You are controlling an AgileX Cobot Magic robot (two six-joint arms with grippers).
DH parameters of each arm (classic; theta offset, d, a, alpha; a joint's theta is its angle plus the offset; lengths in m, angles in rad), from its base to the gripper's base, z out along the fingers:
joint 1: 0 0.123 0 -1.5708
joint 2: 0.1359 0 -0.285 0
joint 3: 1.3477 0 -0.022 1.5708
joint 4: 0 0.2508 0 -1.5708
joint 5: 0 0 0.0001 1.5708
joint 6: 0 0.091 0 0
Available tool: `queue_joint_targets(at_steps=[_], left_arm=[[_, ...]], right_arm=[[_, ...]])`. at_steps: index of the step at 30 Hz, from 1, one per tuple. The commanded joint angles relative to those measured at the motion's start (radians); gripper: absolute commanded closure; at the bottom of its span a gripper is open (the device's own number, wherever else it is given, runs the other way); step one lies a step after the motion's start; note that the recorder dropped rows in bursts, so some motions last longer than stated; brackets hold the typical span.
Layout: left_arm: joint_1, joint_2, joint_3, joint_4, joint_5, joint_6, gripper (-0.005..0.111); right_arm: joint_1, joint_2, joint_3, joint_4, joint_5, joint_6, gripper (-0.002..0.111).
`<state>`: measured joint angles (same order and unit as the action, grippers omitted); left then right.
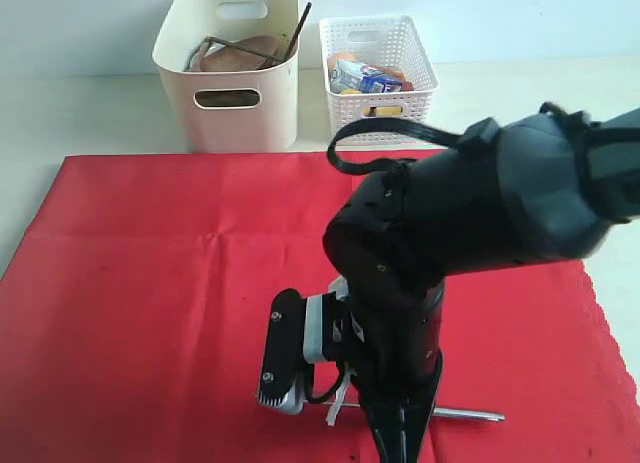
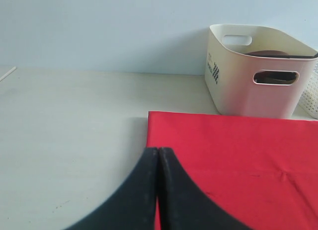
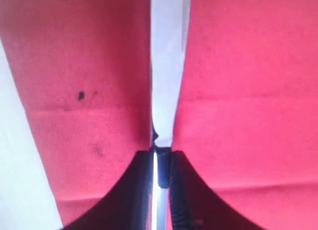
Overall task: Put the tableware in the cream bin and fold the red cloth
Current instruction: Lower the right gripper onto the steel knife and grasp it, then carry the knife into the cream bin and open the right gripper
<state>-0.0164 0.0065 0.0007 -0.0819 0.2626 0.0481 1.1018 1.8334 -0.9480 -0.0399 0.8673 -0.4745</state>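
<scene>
Here, from left to right: the left gripper [image 2: 158, 155] has its two dark fingers pressed flat together with nothing between them, and it sits over the straight left edge of the red cloth [image 1: 150, 283]. To one side of it lies the bare pale table [image 1: 80, 113]. The cloth's left half lies flat and unoccupied, crossed only by faint fold creases.

The cloth's far edge runs just in front of the cream bin [image 1: 225, 73]. Inside the bin are the round brown plate [image 1: 255, 49] and the brown chopsticks [image 1: 298, 31], one of which leans out over the right corner. In the left wrist view, a dark printed block shows on the bin's end wall, too small to read.

Just beside the bin stands a white lattice basket [image 1: 378, 63]. It holds a blue-white carton [image 1: 372, 78] whose print is illegible.

Near the cloth's front edge, the right gripper [image 3: 160, 158] is pinched narrow on the silver table knife [image 3: 166, 66]. The knife's free end points right along the fabric. Beyond it is clear cloth up to the scalloped right edge.
</scene>
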Motion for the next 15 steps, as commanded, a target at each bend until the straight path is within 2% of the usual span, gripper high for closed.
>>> queue_joint_targets(at_steps=[1, 8, 15], left_arm=[[0.004, -0.007, -0.001, -0.009, -0.005, -0.001, 0.104], [0.004, -0.007, -0.001, -0.009, -0.005, -0.001, 0.104], [0.004, -0.007, -0.001, -0.009, -0.005, -0.001, 0.104]], right_arm=[[0.002, -0.104, 0.002, 0.003, -0.003, 0.006, 0.108], [0.002, -0.191, -0.078, -0.077, -0.064, 0.006, 0.108], [-0.005, -0.192, -0.197, -0.103, -0.293, -0.031, 0.108]])
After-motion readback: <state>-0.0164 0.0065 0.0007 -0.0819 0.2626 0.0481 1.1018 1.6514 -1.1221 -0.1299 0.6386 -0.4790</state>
